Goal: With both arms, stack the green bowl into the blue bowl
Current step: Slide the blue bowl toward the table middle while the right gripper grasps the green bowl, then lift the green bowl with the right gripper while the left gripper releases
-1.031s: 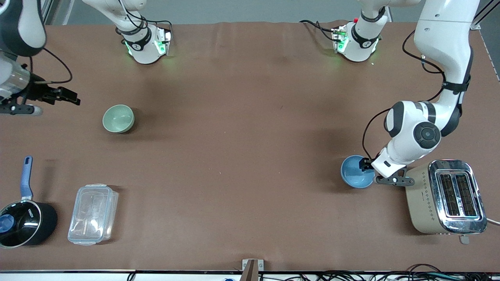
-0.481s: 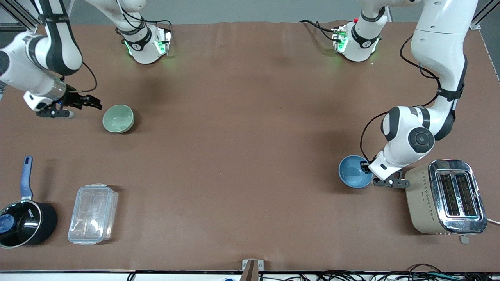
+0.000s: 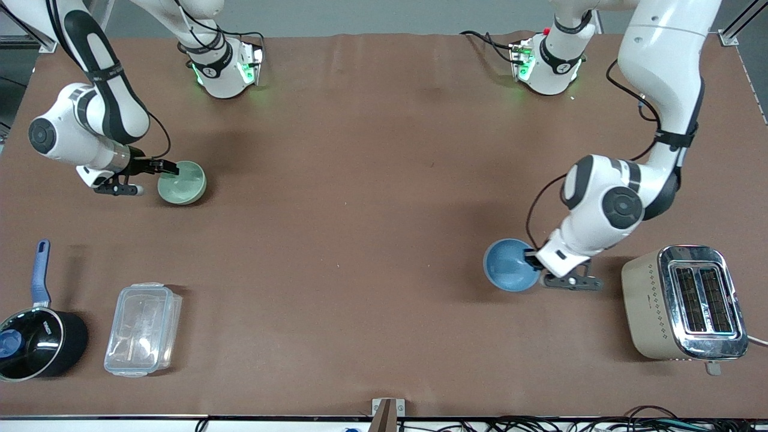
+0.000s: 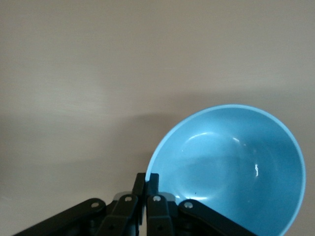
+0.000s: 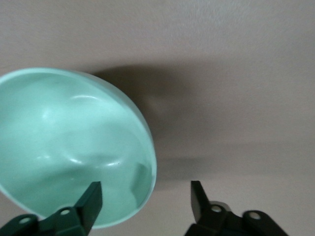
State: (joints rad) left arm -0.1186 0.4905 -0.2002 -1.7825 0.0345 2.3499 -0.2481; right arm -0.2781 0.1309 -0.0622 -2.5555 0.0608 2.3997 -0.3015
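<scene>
Left gripper clenches the empty blue bowl's rim near the toaster; right gripper straddles the empty green bowl's rim, unclosed.

The bench lies bare between the green bowl at the right arm's end and the blue bowl toward the left arm's end, leaving a broad lane. The toaster stands near the blue bowl, with the left claw between them. A black saucepan and a clear lidded box, side by side, fill the corner nearer the camera than the green bowl. The right claw straddles the green bowl's rim.
</scene>
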